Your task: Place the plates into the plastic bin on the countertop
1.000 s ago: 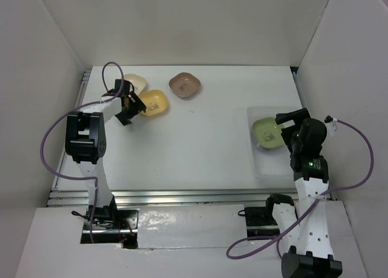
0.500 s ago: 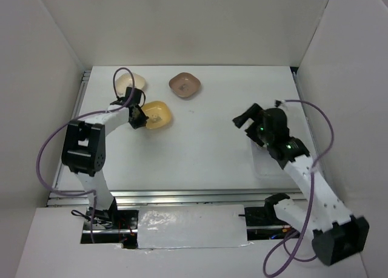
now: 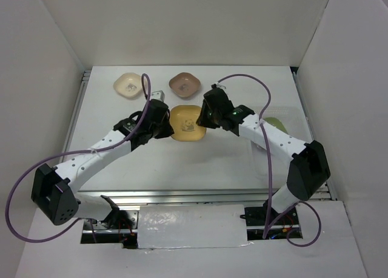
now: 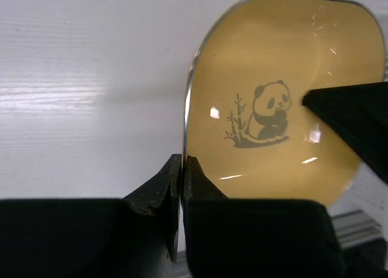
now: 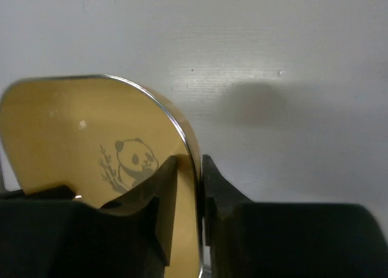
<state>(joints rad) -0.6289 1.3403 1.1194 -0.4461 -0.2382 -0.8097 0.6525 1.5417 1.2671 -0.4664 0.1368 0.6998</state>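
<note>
"Yellow plate (image 3: 186, 123): who has it?"
"The left claw (image 4: 180, 169) is clenched on its 9 o'clock rim, holding it over mid-worktop (image 3: 230, 159). The right claw (image 5: 189, 169) straddles the 3 o'clock rim. Whether it bites yet, I cannot tell."
"And the handover?"
"I'd have the right clamp firmly before the left lets go. Then it should carry the plate level to the plastic bin (image 3: 295, 121) at 3 o'clock, where the green plate (image 3: 276, 124) lies."

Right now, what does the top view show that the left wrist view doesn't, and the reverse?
Top only: cream plate, brown plate, green plate in the bin. Left wrist only: the panda print in close-up, the left end effector pinching the rim. Both: the yellow plate, the right end effector at its opposite edge.
</note>
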